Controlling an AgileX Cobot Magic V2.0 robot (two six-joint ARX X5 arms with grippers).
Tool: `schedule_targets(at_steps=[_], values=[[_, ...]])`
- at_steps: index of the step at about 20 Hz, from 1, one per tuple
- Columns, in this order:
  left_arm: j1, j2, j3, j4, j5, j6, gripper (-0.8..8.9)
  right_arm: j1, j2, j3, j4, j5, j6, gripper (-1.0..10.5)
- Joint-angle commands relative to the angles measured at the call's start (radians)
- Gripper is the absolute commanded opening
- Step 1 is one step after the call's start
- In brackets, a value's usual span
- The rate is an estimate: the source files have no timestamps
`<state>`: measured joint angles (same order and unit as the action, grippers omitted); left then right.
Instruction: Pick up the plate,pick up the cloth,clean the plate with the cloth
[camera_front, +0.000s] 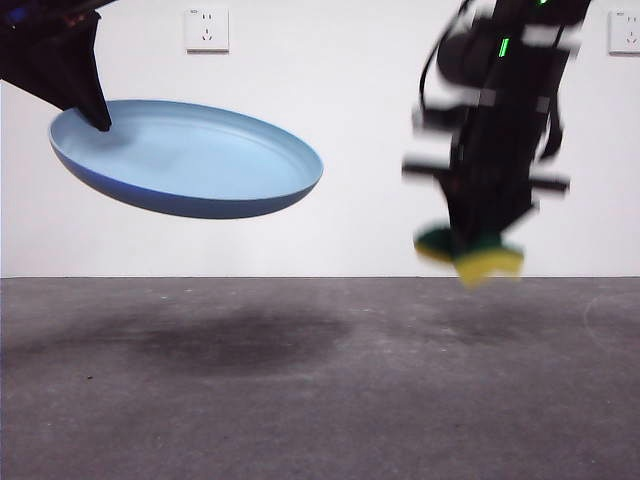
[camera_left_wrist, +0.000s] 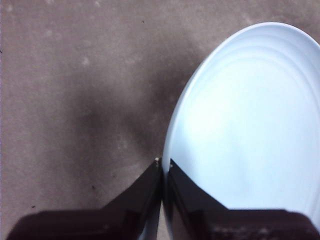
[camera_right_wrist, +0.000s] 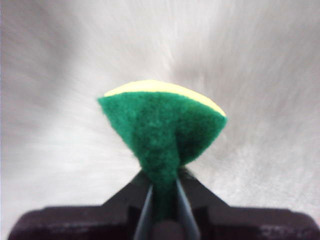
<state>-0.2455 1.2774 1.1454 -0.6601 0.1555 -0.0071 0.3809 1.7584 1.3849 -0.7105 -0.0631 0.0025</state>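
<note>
Both lifted, plate (camera_front: 190, 160) rim-clamped, cloth (camera_right_wrist: 162, 130) pinched

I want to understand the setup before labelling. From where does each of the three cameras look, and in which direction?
Front view: low, near table height, looking level at the wall; both arms show, the plate and sponge held in the air.
Left wrist view: on the left arm, looking down at the table; the left pincer is shut on the plate's rim.
Right wrist view: on the right arm; the right pincer squeezes the sponge.
Shared: front and left wrist views both show the plate.
</note>
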Motion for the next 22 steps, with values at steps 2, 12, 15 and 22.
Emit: schedule_targets(at_steps=[2,12,15,22], values=[[-0.020,0.045,-0.010,0.022,0.007,-0.027,-0.09,0.024,-0.161,-0.005,-0.002,-0.174,0.084,-0.2],[-0.177,0.110,-0.010,0.137,0.172,-0.103,-0.09,0.233,-0.235,-0.005,0.040,-0.152,0.113,-0.2],[-0.190,0.110,-0.010,0.137,0.237,-0.106,-0.09,0.280,-0.197,-0.005,0.067,-0.039,0.113,-0.2],[-0.193,0.110,-0.010,0.196,0.216,-0.168,-0.09,0.389,-0.120,-0.005,0.080,-0.084,0.130,-0.2]])
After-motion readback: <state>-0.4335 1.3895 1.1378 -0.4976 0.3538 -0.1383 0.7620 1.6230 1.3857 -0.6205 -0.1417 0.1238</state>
